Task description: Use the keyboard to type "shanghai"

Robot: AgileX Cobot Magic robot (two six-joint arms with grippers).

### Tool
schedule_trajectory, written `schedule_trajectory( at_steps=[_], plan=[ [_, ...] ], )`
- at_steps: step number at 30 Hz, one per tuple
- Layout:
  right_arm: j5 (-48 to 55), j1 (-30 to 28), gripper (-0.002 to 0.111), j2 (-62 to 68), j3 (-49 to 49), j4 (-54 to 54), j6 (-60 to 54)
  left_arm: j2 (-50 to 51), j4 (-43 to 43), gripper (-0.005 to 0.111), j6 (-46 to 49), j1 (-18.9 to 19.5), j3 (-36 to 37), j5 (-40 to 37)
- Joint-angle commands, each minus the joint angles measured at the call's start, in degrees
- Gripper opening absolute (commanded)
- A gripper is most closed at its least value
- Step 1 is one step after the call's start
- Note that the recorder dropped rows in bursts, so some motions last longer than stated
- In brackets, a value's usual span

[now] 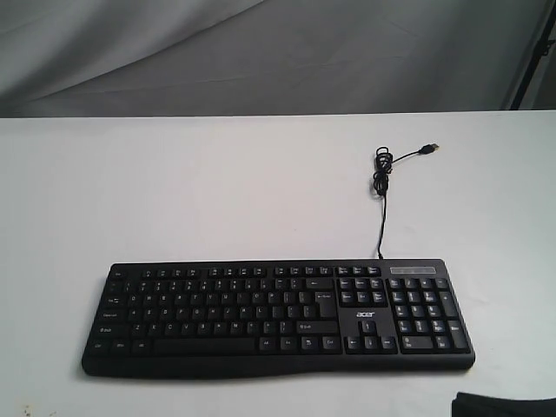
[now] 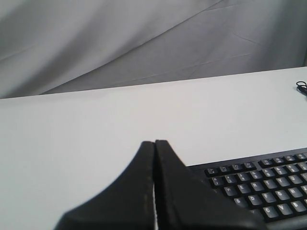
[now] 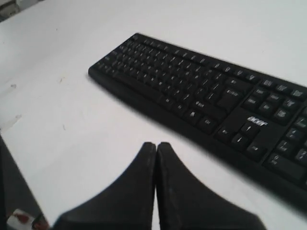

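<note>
The black keyboard with white legends and an "acer" logo lies near the front of the white table. Its thin black cable runs back to a coil and a USB plug. My left gripper is shut and empty, hovering off the keyboard's left end. My right gripper is shut and empty too, above bare table in front of the keyboard. In the exterior view only a dark corner of the right arm shows at the bottom edge.
A grey cloth backdrop hangs behind the table. A dark stand leans at the far right. The table's edge drops off near the right gripper.
</note>
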State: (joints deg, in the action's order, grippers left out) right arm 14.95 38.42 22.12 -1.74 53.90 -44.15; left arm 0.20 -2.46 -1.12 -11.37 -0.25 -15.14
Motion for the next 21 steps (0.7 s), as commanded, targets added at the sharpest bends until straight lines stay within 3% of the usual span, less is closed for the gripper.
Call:
schedule_trajectory(
  at_steps=[1,10,21],
  plan=[
    [2.89,-9.14,0.000,-8.64,0.24,-4.73,-0.30,-0.20,-0.04,0.000,-0.16,-0.23,0.25,0.28],
    [3.53,-17.30,0.000,-19.29,1.74,-9.86,-0.53,-0.20,-0.04,0.000,-0.16,-0.23,0.25,0.28],
    [4.05,-17.82,0.000,-20.28,1.74,-13.52,-0.17,-0.20,-0.04,0.000,-0.16,-0.23,0.25,0.28]
  ],
)
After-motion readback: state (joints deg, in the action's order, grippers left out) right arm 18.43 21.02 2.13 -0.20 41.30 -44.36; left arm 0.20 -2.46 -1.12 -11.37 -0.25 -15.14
